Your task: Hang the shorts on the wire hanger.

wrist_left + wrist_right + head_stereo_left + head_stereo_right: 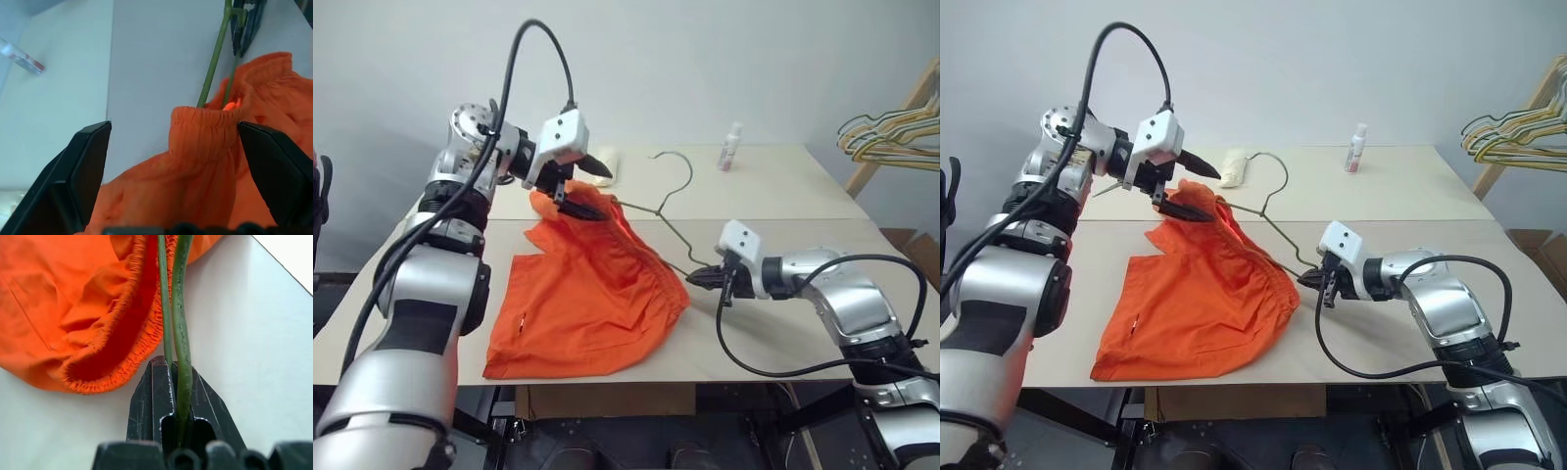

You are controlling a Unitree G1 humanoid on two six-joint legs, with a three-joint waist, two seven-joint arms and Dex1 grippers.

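The orange shorts (587,304) lie flat on the table, legs toward the near edge, with the waistband bunched up at the far end. The wire hanger (659,207) lies beyond them, hook pointing away, and one arm of it runs into the waist opening. My left gripper (590,186) is open over that raised waistband (203,125), which stands between its two fingers. My right gripper (697,277) is shut on the hanger's wire (178,333) at its near corner, just beside the shorts' elastic edge.
A small white bottle (731,147) stands at the back of the table, and a cream folded cloth (607,162) lies behind my left gripper. A bunch of coloured hangers (891,132) hangs on a wooden rack at the far right.
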